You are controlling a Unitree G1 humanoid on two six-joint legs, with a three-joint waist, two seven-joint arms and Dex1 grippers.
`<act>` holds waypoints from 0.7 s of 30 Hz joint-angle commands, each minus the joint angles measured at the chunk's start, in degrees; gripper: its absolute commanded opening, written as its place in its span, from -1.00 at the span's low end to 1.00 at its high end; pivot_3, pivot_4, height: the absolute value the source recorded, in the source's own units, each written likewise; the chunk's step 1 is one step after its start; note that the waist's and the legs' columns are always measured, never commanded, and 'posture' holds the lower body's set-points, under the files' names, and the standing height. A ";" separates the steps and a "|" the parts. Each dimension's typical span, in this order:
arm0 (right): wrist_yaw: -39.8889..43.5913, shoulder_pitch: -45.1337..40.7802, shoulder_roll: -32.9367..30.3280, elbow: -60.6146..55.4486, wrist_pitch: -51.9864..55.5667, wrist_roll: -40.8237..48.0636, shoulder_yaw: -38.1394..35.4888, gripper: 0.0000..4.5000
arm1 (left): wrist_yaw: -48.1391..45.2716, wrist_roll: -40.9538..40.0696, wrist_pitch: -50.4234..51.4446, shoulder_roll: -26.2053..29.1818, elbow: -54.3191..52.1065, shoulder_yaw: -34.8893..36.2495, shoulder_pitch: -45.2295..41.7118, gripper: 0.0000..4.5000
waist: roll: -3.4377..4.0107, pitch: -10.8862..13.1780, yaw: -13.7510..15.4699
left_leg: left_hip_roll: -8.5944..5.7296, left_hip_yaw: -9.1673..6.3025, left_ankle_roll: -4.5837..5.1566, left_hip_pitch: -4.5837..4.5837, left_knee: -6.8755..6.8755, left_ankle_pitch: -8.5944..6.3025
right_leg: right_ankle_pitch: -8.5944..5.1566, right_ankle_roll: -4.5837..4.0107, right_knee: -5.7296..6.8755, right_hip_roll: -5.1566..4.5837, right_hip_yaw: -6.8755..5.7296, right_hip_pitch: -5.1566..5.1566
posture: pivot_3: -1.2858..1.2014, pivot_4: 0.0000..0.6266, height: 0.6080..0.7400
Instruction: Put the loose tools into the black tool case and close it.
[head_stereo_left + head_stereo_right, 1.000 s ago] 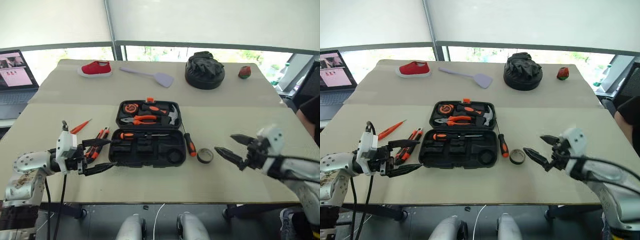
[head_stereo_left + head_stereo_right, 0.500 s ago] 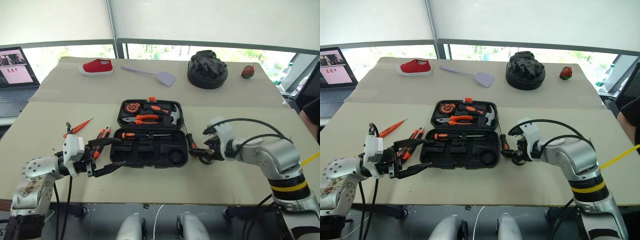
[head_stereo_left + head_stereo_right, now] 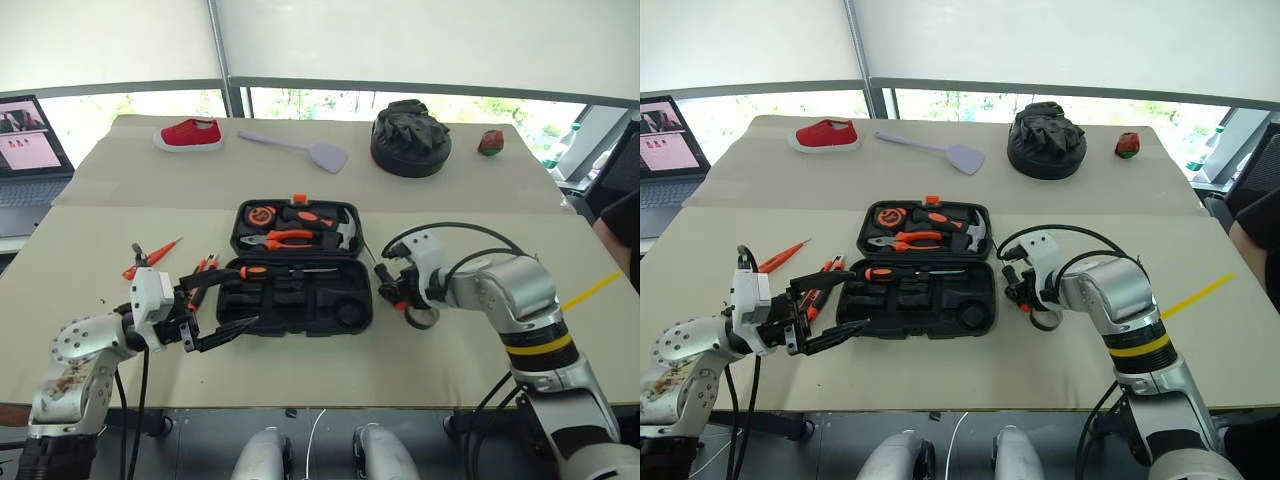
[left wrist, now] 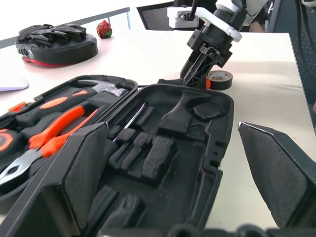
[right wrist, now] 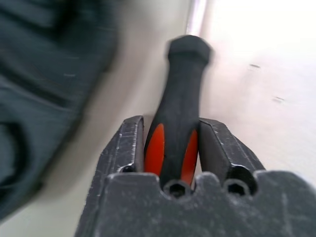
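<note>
The black tool case [image 3: 300, 300] lies open mid-table, with pliers, a hammer and a screwdriver in its slots. A loose screwdriver [image 5: 178, 94] with a black and orange handle lies just right of the case, and my right gripper [image 3: 392, 290] is shut on that handle. More loose tools lie left of the case: a thin orange screwdriver [image 3: 152, 257] and orange and black tools [image 3: 203, 274]. My left gripper [image 3: 248, 300] hovers open at the case's front left corner, with nothing between its fingers [image 4: 81, 168].
A roll of black tape [image 3: 421, 317] sits right beside my right gripper. At the table's far side lie a red shoe [image 3: 190, 134], a lilac spatula [image 3: 300, 150], a black fabric lump [image 3: 410, 140] and a small red object [image 3: 490, 143]. A laptop [image 3: 25, 150] stands far left.
My right gripper swung in from the right, came down at the case's right side and shut on the screwdriver handle. The left gripper stayed open, barely moving.
</note>
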 commanded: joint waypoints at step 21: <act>41.00 -10.11 -7.25 0.12 -53.17 -17.31 18.08 -0.49 | 2.43 -0.63 -4.70 0.93 2.57 9.44 7.87 1.00 | 0.20 0.15 -1.53 | 0.12 0.05 0.02 0.10 -0.20 -0.01 | 0.04 -0.05 -0.18 0.11 0.00 -0.04 | 0.03 -0.52 1.00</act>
